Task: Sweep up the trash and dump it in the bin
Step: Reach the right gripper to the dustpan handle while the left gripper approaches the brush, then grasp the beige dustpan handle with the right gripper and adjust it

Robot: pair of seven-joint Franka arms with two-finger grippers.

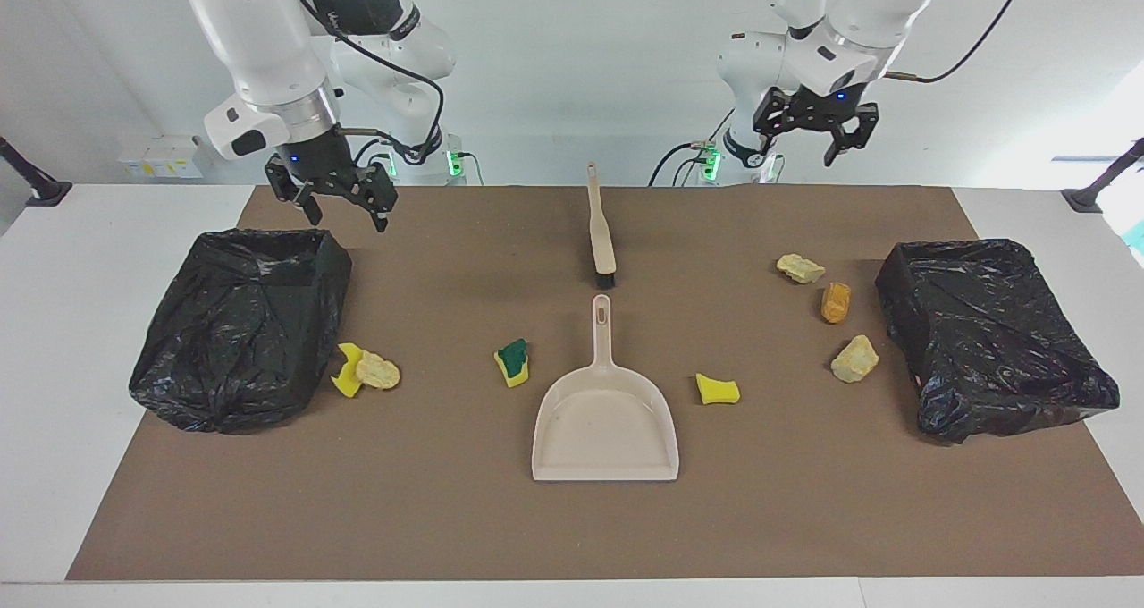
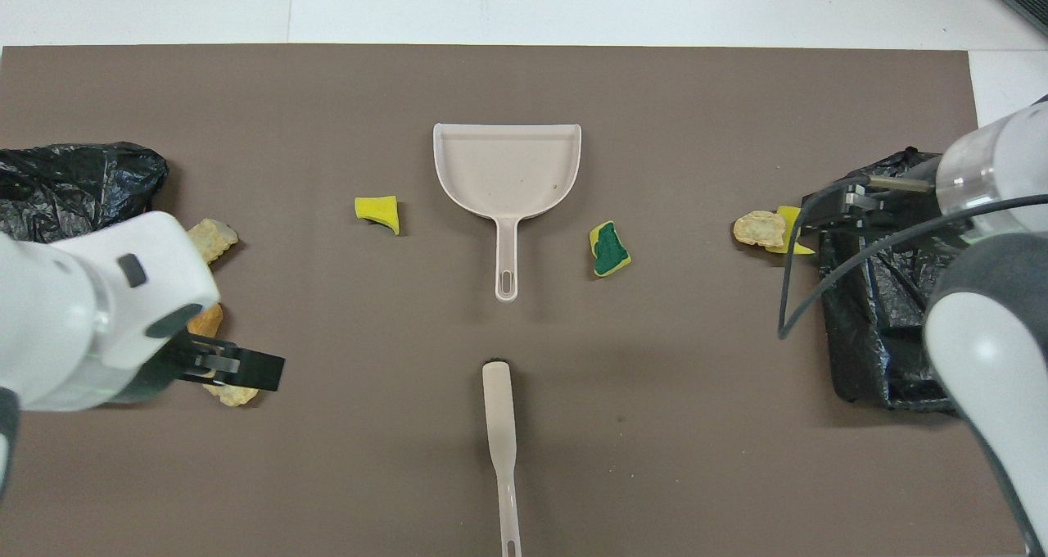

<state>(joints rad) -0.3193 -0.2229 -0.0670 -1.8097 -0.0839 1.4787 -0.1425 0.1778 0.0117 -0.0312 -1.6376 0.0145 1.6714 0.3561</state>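
Trash is counted at seven pieces on the brown mat [image 1: 447, 519]. Beside the bin [image 1: 241, 331] at the right arm's end lie a yellow sponge bit [image 1: 347, 369] and a tan chunk [image 1: 379, 372], touching. A green-and-yellow sponge [image 1: 513, 361] and a yellow sponge [image 1: 718, 389] flank the one dustpan [image 1: 605, 429]. Near the second bin [image 1: 992, 335] lie two tan chunks [image 1: 800, 268] [image 1: 855, 358] and an orange chunk [image 1: 836, 302], whose long axis runs toward the robots. One brush [image 1: 600, 228] lies lengthwise too. The right gripper [image 1: 349, 217] and the left gripper [image 1: 800, 143] are held raised, spread wide and empty.

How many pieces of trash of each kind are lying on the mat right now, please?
Plain yellow sponge bits: 2
Green-and-yellow sponge: 1
Tan bread-like chunks: 3
Orange bread-like chunk: 1
Total: 7
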